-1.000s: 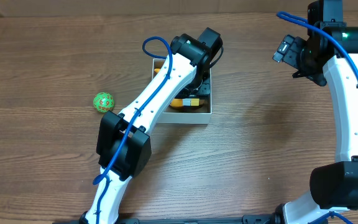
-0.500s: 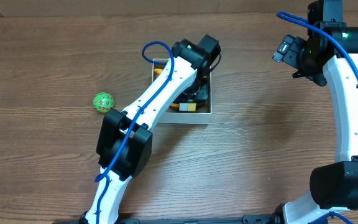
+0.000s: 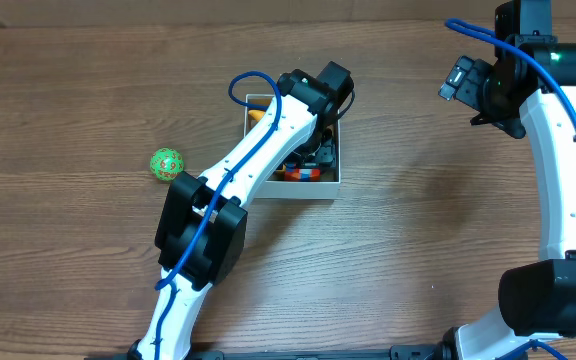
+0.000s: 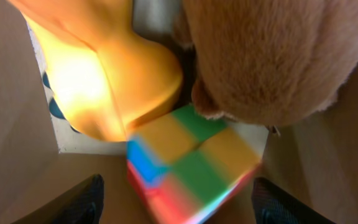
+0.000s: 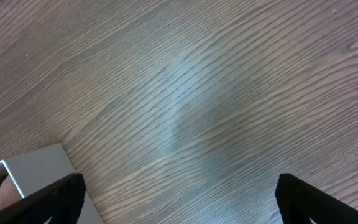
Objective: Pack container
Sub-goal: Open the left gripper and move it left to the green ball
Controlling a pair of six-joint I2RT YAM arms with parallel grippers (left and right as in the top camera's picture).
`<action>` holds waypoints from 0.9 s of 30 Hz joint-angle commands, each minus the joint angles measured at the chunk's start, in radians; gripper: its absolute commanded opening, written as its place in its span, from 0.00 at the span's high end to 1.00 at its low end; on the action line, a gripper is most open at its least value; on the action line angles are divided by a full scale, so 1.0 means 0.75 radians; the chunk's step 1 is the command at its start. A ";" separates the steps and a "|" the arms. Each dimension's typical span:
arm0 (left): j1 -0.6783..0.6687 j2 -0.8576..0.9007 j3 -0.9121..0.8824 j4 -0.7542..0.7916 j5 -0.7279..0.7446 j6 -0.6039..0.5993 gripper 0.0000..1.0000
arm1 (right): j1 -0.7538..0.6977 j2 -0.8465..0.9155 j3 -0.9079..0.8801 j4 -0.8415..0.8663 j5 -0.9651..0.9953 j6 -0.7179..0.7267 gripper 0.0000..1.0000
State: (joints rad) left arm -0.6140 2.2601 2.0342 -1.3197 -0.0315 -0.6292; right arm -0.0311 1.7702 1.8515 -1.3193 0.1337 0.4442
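Observation:
The container [image 3: 308, 192] is a shallow white-walled box at mid table, mostly covered by my left arm. My left gripper [image 3: 315, 148] hangs over its inside, fingers wide open. In the left wrist view the gripper [image 4: 176, 202] has a blurred multicoloured cube [image 4: 188, 165] between its spread fingers without touching them. The cube lies beside a yellow toy [image 4: 107, 74] and a brown plush [image 4: 272, 56] on the tan floor. The cube [image 3: 303, 172] shows red in the overhead view. My right gripper [image 3: 461, 80] is open and empty, far right, above bare table [image 5: 179, 193].
A green patterned ball [image 3: 166, 162] lies on the wood table left of the container. A corner of the container [image 5: 36, 168] shows at the lower left of the right wrist view. The right arm stands along the right edge.
The cube has left my left gripper and turned inside the container, its top changing from yellow to red. The left gripper has shifted slightly. The right arm has not moved.

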 commanded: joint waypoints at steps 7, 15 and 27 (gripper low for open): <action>0.015 -0.001 0.202 -0.093 -0.065 0.002 0.29 | 0.004 -0.006 0.009 0.007 0.001 0.002 0.00; 0.072 -0.056 0.620 -0.493 -0.324 -0.030 0.27 | 0.004 -0.006 0.009 0.007 0.001 0.002 0.00; 0.231 -0.430 0.551 -0.493 -0.173 0.043 0.26 | 0.004 -0.006 0.009 0.007 0.001 0.002 0.00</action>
State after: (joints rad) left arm -0.4492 2.0460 2.4691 -1.6848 -0.1616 -0.6174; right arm -0.0311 1.7702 1.8515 -1.3197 0.1341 0.4435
